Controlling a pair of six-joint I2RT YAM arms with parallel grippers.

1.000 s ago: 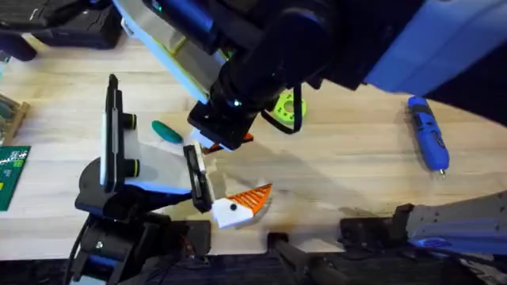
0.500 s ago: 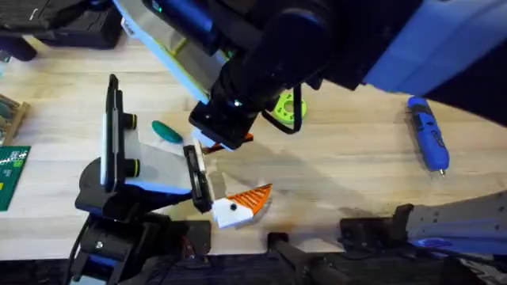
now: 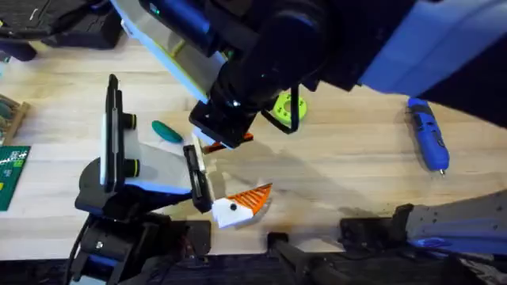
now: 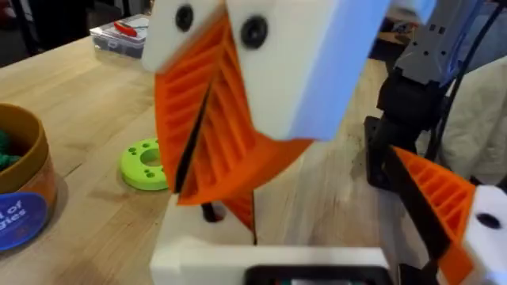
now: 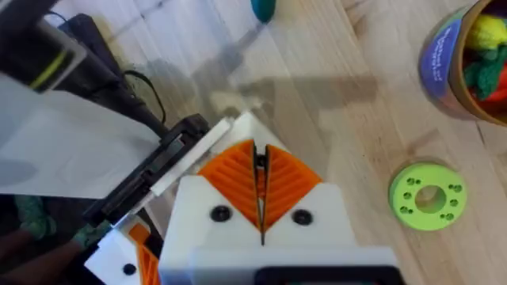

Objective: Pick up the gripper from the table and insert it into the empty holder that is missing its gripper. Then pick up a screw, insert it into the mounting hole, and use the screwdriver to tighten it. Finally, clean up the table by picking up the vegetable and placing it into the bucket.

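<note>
My left arm's holder has a black rail (image 3: 194, 178) with a white gripper piece (image 3: 242, 204) at its near end, showing an orange ribbed pad and a black hole. A second orange pad (image 4: 242, 210) sits at the far end, so my left gripper (image 3: 224, 176) stands open. My right gripper (image 3: 218, 141) hangs over that far end. Its orange pads (image 5: 238, 178) are shut on a thin dark screw (image 5: 260, 158). The teal vegetable (image 3: 166, 131) lies on the table behind the holder. The blue screwdriver (image 3: 428, 134) lies at the far right. The bucket (image 5: 475, 59) stands beyond the lime-green disc.
A lime-green ring disc (image 3: 289, 107) lies just right of my right gripper. The bucket (image 4: 20, 190) holds several toy vegetables. Green circuit boards (image 3: 12, 170) sit at the left edge. A clear parts box (image 4: 119, 36) stands at the back. Bare wood lies between the holder and the screwdriver.
</note>
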